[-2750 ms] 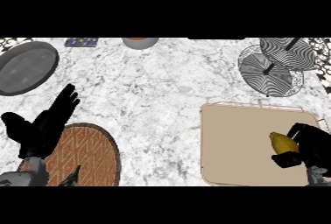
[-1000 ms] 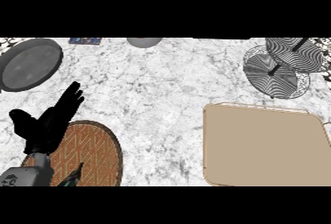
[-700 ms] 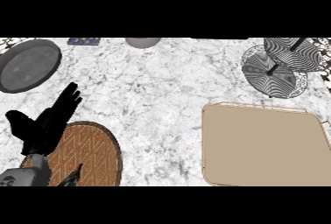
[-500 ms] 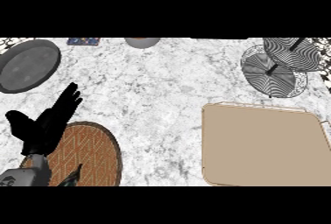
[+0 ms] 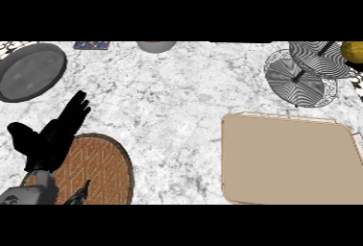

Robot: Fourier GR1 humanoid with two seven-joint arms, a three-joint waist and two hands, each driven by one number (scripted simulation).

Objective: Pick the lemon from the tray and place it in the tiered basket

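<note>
I see lemon (image 5: 352,49) at top-right edge by tiered basket (image 5: 305,77); tray (image 5: 287,158) bare. Left hand (image 5: 53,134) resting, fingers straight, together.

A black left hand (image 5: 50,137) on a grey forearm rests over white marble counter (image 5: 177,96) veined in grey. Just beneath the hand sits a round mat (image 5: 99,168) in reddish-brown herringbone with a dark rim. Beyond the fingertips lies a plain dark grey plate (image 5: 30,71). Well off to the hand's right, a beige tray (image 5: 287,161) shows a pale edge. Farther off on that side stands the tiered basket (image 5: 305,72) in swirling black-and-white stripes, a yellow lemon (image 5: 352,50) beside it.
</note>
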